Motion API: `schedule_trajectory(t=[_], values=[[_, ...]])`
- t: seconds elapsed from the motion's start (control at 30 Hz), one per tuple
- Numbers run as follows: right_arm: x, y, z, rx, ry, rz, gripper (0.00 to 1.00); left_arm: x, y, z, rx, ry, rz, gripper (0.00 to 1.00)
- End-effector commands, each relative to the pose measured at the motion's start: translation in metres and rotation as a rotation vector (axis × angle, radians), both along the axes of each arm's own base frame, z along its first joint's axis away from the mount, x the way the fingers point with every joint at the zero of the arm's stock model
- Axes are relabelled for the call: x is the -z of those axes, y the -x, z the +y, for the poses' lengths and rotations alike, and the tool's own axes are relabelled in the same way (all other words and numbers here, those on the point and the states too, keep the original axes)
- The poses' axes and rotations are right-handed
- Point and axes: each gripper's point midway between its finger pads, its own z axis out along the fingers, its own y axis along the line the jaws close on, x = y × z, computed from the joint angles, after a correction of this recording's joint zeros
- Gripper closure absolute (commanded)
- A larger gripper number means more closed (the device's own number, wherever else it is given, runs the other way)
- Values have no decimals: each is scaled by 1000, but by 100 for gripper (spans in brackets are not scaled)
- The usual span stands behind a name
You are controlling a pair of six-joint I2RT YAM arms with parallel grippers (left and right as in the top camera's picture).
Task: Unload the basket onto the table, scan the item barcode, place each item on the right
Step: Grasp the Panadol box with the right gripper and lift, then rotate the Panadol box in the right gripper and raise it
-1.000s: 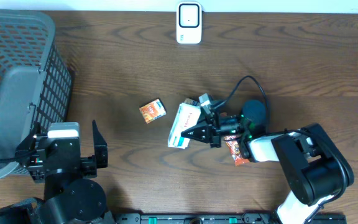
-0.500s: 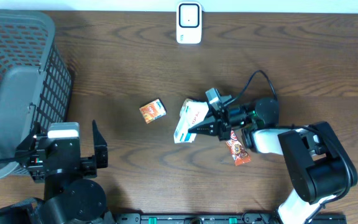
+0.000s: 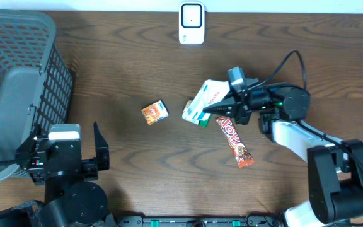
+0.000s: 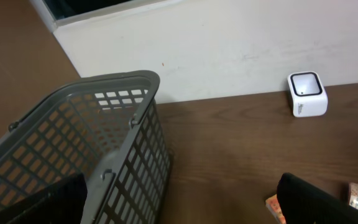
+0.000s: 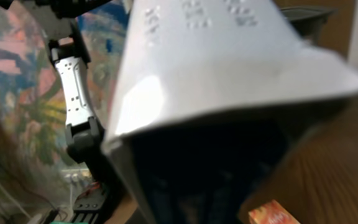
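The right claw (image 3: 222,111) is clamped on the box (image 3: 203,103), which hangs tilted over the bench (image 3: 125,69), well short of the scanner (image 3: 191,23). Gripped at 1 end, it could twist and hide its barcode. The left claw (image 3: 65,148) gapes empty. 1 second ago the box sat lower, with the arm covering the bar (image 3: 235,141).

Overhead looks down; left wrist obliquely shares scanner (image 3: 191,23), basket (image 3: 58,75)

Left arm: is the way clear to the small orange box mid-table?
Probably yes: the left gripper is open and empty, only bare table lies between it and the orange box, and the basket stands off to its left.
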Motion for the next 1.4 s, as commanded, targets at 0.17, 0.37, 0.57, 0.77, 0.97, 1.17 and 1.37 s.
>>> schedule_trajectory(t=[0.17,0.37,0.57,0.77,0.97,1.17,1.37], values=[[-13,-17,-31,97,13,59,99,-1,1,2,-7,10,-4,2],[-12,-20,-35,111,14,66,99,-1,1,2,-7,10,-4,2],[-2,-14,-16,49,4,-20,99,-1,1,2,-7,10,-4,2],[24,2,19,-65,-34,-217,99,-1,1,2,-7,10,-4,2],[32,12,31,-105,-85,-421,99,-1,1,2,-7,10,-4,2],[19,8,32,-101,-140,-651,99,-1,1,2,-7,10,-4,2],[4,1,34,-97,-167,-765,99,-1,1,2,-7,10,-4,2]])
